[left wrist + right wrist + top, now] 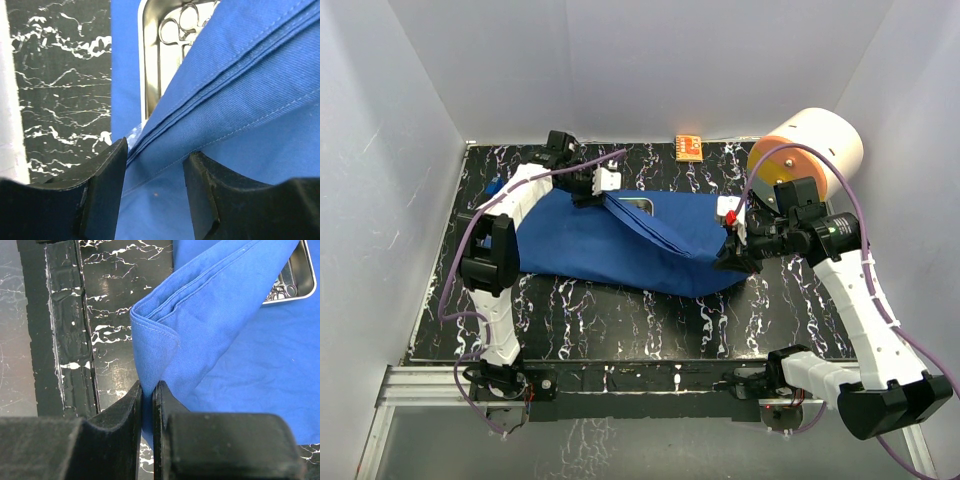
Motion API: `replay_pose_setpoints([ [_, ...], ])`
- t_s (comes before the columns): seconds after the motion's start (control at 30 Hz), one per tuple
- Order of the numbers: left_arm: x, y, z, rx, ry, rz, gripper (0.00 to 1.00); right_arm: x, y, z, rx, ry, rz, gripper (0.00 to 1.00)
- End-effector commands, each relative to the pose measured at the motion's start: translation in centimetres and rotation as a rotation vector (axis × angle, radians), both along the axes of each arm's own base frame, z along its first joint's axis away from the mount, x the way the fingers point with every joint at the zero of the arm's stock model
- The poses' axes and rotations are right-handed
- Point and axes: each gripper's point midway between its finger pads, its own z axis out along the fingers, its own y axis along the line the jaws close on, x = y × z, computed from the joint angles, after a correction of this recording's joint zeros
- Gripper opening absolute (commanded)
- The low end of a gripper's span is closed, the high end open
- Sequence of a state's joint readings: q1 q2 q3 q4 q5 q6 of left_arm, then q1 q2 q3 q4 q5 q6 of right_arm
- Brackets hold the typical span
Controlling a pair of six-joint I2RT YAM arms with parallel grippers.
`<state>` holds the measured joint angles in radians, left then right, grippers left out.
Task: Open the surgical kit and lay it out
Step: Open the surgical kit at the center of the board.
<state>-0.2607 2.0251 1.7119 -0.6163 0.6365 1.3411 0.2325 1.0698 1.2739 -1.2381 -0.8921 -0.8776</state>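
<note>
Two grippers unwrap the blue cloth wrap (590, 245): right gripper (148, 387) clenches its right corner; left gripper (157, 152), unclenched, straddles a far fold. Next: uncover the steel tray (152, 75).

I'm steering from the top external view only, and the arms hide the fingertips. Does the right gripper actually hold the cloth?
Observer: Yes. The right wrist view shows the right gripper pinched shut on a folded edge of the blue cloth.
Operator: And the left one?
Observer: The left gripper is open, jaws apart, with a folded band of the cloth running across the gap.
Operator: Anything in the tray?
Observer: The steel tray holds ring-handled instruments, and the cloth partly covers it.
</note>
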Motion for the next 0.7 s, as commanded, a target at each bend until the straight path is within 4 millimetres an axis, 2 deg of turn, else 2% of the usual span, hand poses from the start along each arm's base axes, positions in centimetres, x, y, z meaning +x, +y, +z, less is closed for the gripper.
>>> replay_pose_setpoints([
  [0.0,-0.5,-1.2,0.8,-0.058,-0.046,-0.021,0.47,0.0,0.4,2.3,0.049,-0.041,0.006,0.00],
  [0.1,-0.6,-1.5,0.4,-0.051,-0.040,-0.028,0.44,0.0,0.5,2.1,0.049,-0.035,0.006,0.00],
  [0.37,-0.5,-1.4,1.0,-0.043,-0.047,-0.024,0.26,0.3,0.3,1.8,0.034,-0.029,-0.008,0.00],
  [0.47,-0.6,-1.2,1.1,-0.035,-0.044,-0.021,0.16,0.5,0.2,1.7,0.028,-0.031,-0.013,0.00],
  [0.57,-0.8,-0.7,1.4,-0.007,-0.050,-0.016,0.00,0.8,0.1,1.7,0.019,-0.039,-0.028,0.00],
  [0.67,-1.2,0.1,2.7,0.023,-0.071,0.003,0.00,1.3,-0.1,1.8,0.011,-0.048,-0.055,0.00],
])
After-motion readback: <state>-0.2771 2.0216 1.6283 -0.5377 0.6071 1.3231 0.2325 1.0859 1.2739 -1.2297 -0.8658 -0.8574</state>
